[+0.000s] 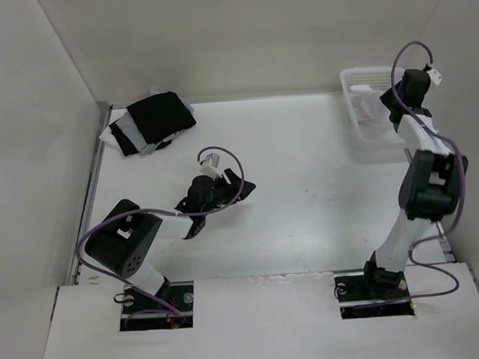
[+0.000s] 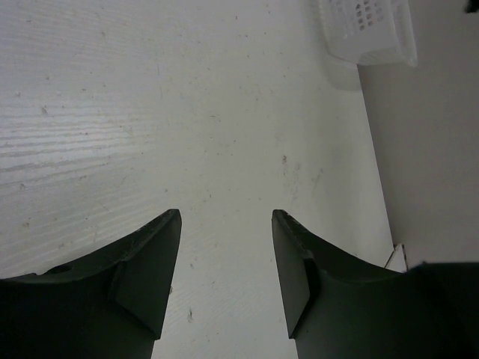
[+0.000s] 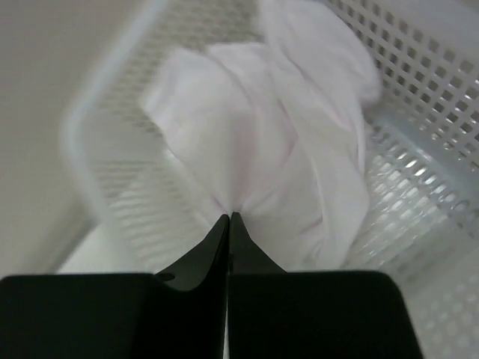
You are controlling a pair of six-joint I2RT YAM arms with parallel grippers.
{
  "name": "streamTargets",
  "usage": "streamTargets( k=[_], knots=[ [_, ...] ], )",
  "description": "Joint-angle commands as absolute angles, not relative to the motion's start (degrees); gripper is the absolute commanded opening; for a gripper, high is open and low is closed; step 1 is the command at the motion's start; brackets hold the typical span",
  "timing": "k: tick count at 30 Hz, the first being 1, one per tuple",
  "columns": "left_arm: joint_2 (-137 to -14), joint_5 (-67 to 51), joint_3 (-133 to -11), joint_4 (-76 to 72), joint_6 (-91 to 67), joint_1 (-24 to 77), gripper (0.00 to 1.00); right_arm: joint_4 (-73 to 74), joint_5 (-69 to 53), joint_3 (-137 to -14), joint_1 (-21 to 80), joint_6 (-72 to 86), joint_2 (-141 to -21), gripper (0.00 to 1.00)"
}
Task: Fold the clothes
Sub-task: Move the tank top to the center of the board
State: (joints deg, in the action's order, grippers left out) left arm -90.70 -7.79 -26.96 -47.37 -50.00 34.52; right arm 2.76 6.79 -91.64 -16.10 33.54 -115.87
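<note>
The clothes, one plain white garment, lie crumpled inside the white mesh basket. My right gripper is shut, pinching a fold of the fabric that puckers at its tips. From above, the right gripper reaches down into the basket at the far right, where a bit of the clothes shows. My left gripper hovers over the middle left of the table. In the left wrist view the left gripper is open, with only bare tabletop between its fingers.
A black-and-white pile of garments lies at the far left corner of the table. The basket stands against the right wall. Walls close the table in on the left, back and right.
</note>
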Motion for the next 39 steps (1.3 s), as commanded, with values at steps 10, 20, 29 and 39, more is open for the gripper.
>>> streamTargets(
  k=[10,20,29,39],
  knots=[
    [-58.77,-2.65,-22.59,-32.04,-51.94,28.0,0.49,-6.43,4.83,-74.35,22.84,33.05,-52.68,0.0],
    [-42.27,-1.67,-19.95,-14.24,-51.51,16.05,0.49,-11.76,7.74,-60.84,40.05,37.69,-56.93,0.03],
    [-54.04,-1.14,-19.24,-14.5,-47.99,15.77,0.47,-20.66,-3.16,-73.01,22.73,47.9,-96.21,0.04],
    [-56.78,7.02,-22.24,-4.06,-40.7,32.28,0.42,-16.61,0.17,-61.74,24.46,42.81,-90.03,0.35]
  ],
)
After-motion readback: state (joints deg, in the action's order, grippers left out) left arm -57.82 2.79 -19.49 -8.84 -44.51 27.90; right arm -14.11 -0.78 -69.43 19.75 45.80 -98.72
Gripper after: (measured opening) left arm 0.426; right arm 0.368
